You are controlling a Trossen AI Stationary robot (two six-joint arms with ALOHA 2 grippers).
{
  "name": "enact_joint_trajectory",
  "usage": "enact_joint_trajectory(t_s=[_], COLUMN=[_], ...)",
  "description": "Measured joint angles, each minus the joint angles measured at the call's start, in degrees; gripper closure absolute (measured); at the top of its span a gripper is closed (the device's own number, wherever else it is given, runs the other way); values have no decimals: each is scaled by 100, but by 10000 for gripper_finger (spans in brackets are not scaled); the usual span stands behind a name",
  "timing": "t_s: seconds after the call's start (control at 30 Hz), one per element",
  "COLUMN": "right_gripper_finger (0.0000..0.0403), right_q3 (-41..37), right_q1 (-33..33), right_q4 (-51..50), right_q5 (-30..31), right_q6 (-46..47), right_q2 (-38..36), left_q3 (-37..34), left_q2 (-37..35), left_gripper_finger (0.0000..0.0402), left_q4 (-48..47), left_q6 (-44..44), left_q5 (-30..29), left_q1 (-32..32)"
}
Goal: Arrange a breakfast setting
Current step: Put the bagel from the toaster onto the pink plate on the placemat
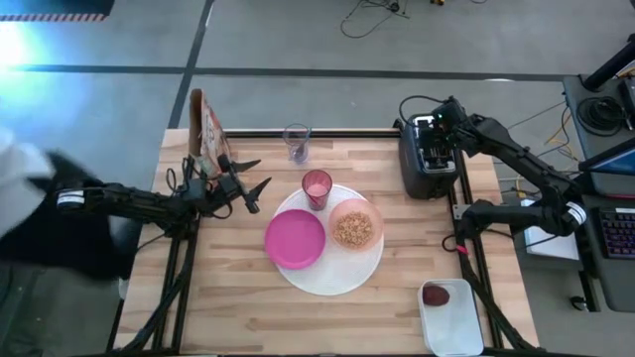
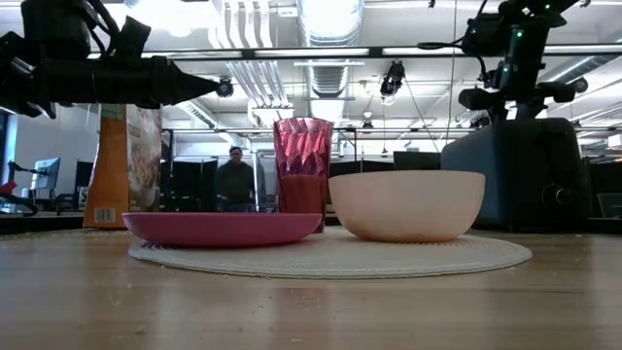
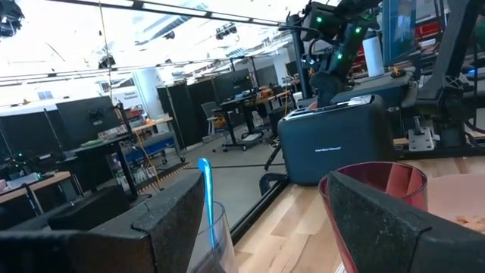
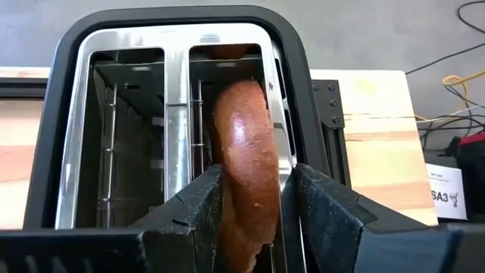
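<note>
- A big round white placemat point(image 1: 327, 273) lies in the middle of a wooden table point(image 1: 248, 307), seen from above.
- On the white placemat, toward its left, sits a smaller magenta plate point(image 1: 295, 239); nothing shows on it.
- To its right, also on the white placemat, a pale pink bowl point(image 1: 355, 225) holds a heap of tan cereal.
- A pink tumbler point(image 1: 317, 187) stands upright at the far edge of the white placemat; what it holds cannot be told.
- Farther back, a clear glass point(image 1: 296, 142) stands on the bare table with a spoon point(image 3: 206, 193) standing in it.
- A black toaster point(image 1: 428, 157) sits at the table's far right. A brown bagel point(image 4: 246, 178) stands on edge in one of its two slots; the other slot holds nothing.
- The right gripper point(image 4: 254, 205) hangs over that slot, its fingers on either side of the bagel and narrowly spread; whether they press it cannot be told.
- A white square tray point(image 1: 451, 319) at the near right corner holds a dark red round fruit point(image 1: 436, 295).
- A cereal box point(image 1: 206, 129) stands at the far left of the table.
- The left gripper point(image 1: 252, 183) hovers above the table just beside the box, left of the tumbler, with fingers wide apart and nothing between them.
- In the room beyond, a person point(image 2: 234, 182) is visible.
</note>
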Motion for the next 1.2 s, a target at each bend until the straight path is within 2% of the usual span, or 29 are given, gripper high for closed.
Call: enact_joint_trajectory(t_s=[0.2, 0.67, 1.2], right_gripper_finger=[247, 249, 282], right_q3=[0, 2, -52], right_q1=[0, 4, 15], right_q4=[48, 186, 271], right_q5=[274, 234, 56], right_q6=[-24, 8, 13], right_q2=[-3, -13, -73], left_q3=[0, 0, 0], left_q2=[0, 0, 2], left_gripper_finger=[141, 141, 141], left_q4=[0, 2, 2], left_q6=[0, 0, 0], left_q5=[0, 0, 0], left_q1=[0, 0, 0])
